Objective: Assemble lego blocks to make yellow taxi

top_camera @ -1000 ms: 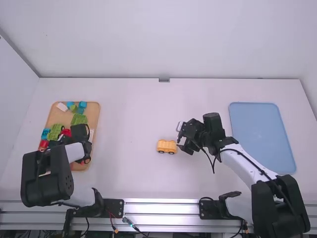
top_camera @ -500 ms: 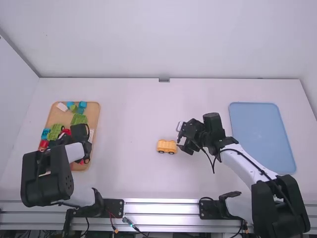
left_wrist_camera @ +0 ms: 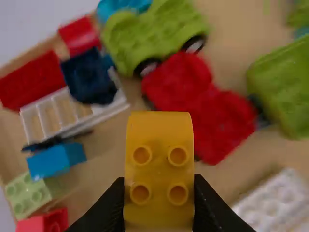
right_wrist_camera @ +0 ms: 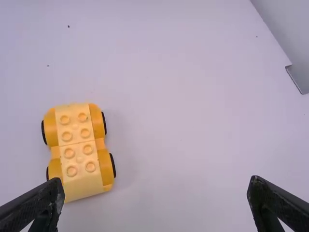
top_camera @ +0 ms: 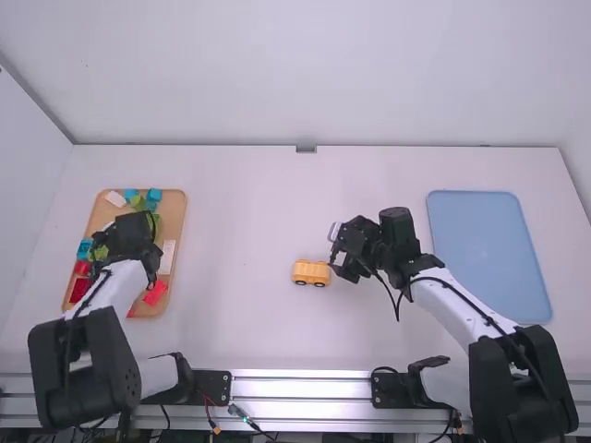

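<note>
High view, with a clock dial laid on the white table and twelve on its far side: my left gripper is posted at nine o'clock, above a wooden tray of toy bricks. In the left wrist view, my left gripper has its jaws closed on the sides of a yellow block, its four round studs showing between them. Red pieces, a green wheeled piece and a white studded brick sit on the tray beneath.

A yellow wheeled base, the taxi's lower part, stands on its wheels just toward six o'clock from the dial's center. My right gripper is just beside it, on its two o'clock to three o'clock side, jaws spread wide with nothing between them. The right wrist view shows the base's top, studs up, near one fingertip. At three o'clock, well apart from the base, lies a blue tray.
</note>
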You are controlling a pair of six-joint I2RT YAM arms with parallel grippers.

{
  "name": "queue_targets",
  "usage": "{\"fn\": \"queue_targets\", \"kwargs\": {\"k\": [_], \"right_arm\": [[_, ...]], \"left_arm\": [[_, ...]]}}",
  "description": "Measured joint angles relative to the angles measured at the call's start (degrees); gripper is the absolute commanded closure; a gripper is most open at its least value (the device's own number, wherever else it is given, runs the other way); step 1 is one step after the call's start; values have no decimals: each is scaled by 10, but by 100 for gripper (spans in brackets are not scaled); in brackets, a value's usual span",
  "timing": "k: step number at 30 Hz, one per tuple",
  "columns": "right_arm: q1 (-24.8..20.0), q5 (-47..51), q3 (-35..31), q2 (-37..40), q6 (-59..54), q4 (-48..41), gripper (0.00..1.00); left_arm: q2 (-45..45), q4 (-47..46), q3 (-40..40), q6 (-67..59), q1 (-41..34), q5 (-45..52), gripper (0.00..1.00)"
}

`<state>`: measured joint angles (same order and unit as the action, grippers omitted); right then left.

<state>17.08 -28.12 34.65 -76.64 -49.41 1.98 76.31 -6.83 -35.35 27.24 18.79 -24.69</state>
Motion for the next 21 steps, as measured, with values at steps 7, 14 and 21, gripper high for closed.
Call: {"fn": "queue_targets", "kwargs": {"k": [7, 14, 21], "right_arm": [[0, -2, 0, 0, 10, -4, 1], [-17, -67, -12, -21, 12, 77, 1], [-54, -160, -68, -117, 11, 195, 1]], "left_arm": [[-92, -21, -1, -211, -41, 188, 98], [-115, -67, -1, -492, -118, 464, 84], [-89, -67, -1, -657, -210, 552, 93]]}}
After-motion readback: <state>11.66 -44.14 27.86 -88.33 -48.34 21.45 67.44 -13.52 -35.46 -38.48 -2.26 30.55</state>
